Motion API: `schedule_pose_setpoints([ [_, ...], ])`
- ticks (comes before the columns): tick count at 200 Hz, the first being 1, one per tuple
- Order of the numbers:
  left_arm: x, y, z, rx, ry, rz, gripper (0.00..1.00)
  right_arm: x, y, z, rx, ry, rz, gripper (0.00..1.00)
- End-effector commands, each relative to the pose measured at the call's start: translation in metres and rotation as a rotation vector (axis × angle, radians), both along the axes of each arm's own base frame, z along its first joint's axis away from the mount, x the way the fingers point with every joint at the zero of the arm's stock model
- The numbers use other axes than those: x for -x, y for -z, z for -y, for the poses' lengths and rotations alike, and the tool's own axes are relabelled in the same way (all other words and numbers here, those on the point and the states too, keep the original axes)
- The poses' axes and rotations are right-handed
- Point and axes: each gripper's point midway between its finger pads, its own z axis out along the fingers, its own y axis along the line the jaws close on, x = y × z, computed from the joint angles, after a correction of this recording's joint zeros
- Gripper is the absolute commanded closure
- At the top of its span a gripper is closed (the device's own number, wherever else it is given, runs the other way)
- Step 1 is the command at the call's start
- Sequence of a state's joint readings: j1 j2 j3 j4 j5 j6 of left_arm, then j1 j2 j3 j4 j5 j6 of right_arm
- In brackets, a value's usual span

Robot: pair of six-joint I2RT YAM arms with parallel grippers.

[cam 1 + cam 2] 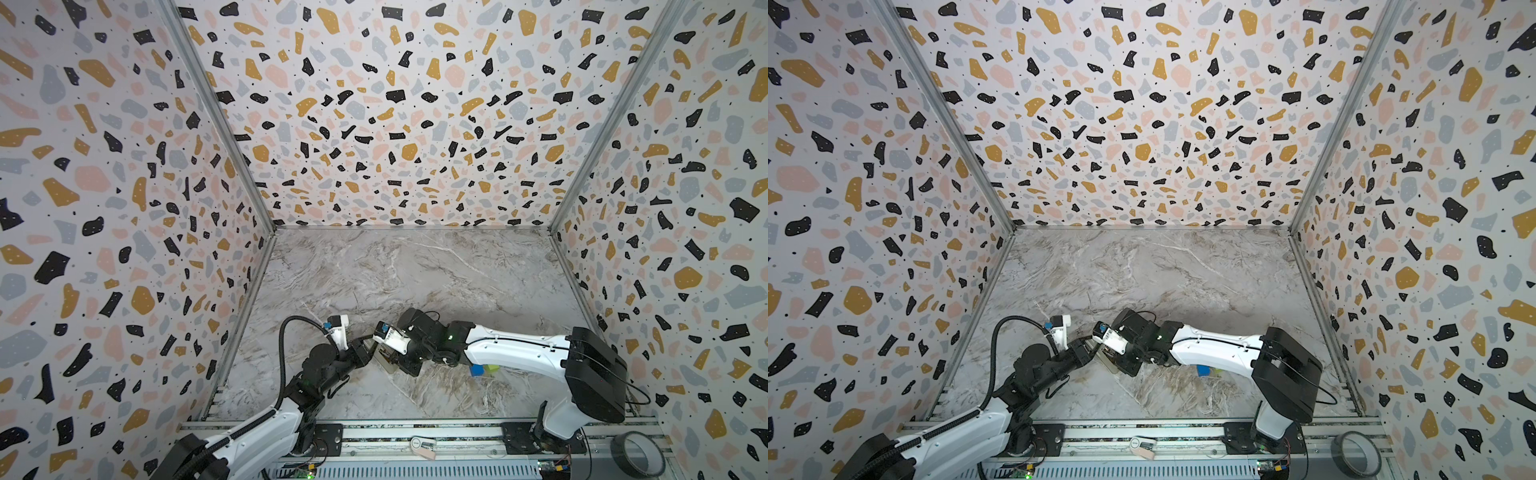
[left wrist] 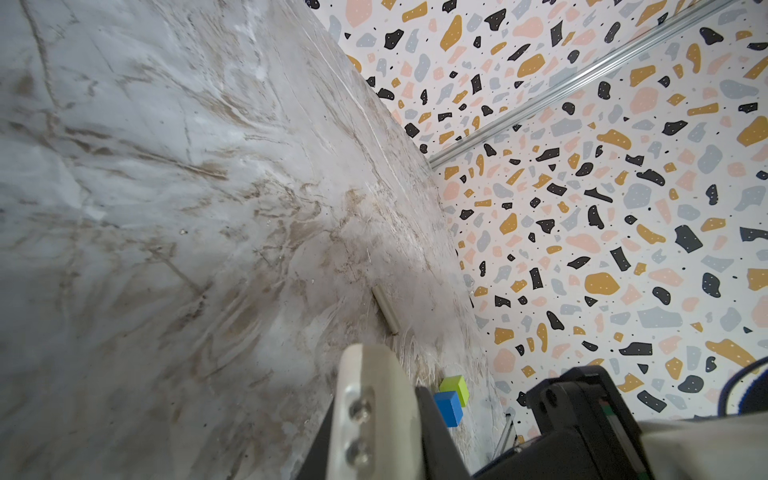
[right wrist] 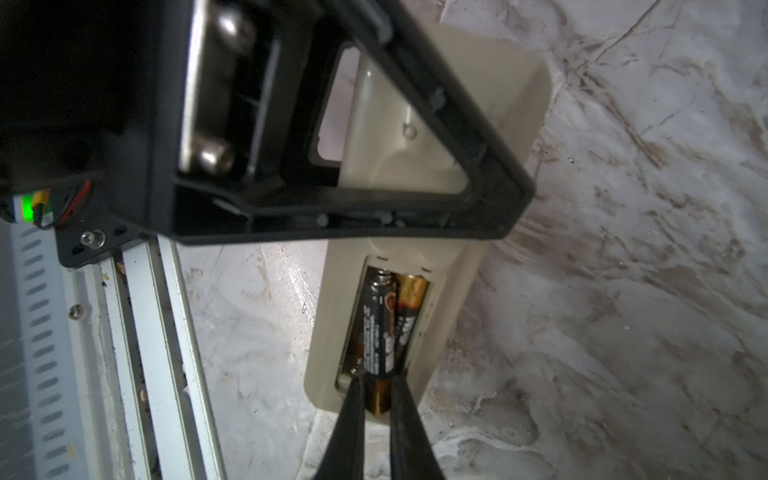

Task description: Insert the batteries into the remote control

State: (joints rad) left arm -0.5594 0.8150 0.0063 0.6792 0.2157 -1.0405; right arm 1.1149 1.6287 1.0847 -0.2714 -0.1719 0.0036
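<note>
The remote control (image 3: 453, 291) is a cream-white handset held back up above the marble table, with its battery recess open. One of the batteries (image 3: 409, 307), black with a copper end, lies inside the recess. My right gripper (image 3: 376, 384) is shut on the copper end of the other battery (image 3: 380, 332), which slants down into the recess beside the first. My left gripper (image 1: 368, 349) is shut on the remote's far end, and its black finger (image 3: 478, 145) crosses the handset. In both top views the remote (image 1: 384, 359) (image 1: 1106, 359) shows only as a sliver between the two grippers.
A blue cube (image 1: 477, 369) and a green cube (image 1: 492, 369) sit under my right forearm. A small pale strip (image 2: 385, 309) lies on the table beyond them. The metal rail (image 1: 415, 432) runs along the front edge, with a tape roll (image 1: 633, 455) at its right end.
</note>
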Motion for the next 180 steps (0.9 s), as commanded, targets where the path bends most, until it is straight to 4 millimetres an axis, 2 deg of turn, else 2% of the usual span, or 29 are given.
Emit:
schedule_pose_setpoints([
  [1, 0.0024, -0.033, 0.0045, 0.111, 0.021, 0.094, 1.0, -0.0053, -0.0121, -0.0084, -0.008, 0.016, 0.028, 1.0],
  [74, 0.0019, -0.0303, -0.0035, 0.137, -0.025, 0.084, 1.0, -0.0083, -0.0092, -0.0079, 0.037, 0.035, 0.051, 1.0],
  [180, 0.0013, -0.0264, -0.0048, 0.13, -0.034, 0.073, 1.0, -0.0109, -0.0097, -0.0074, 0.064, 0.053, 0.067, 1.0],
])
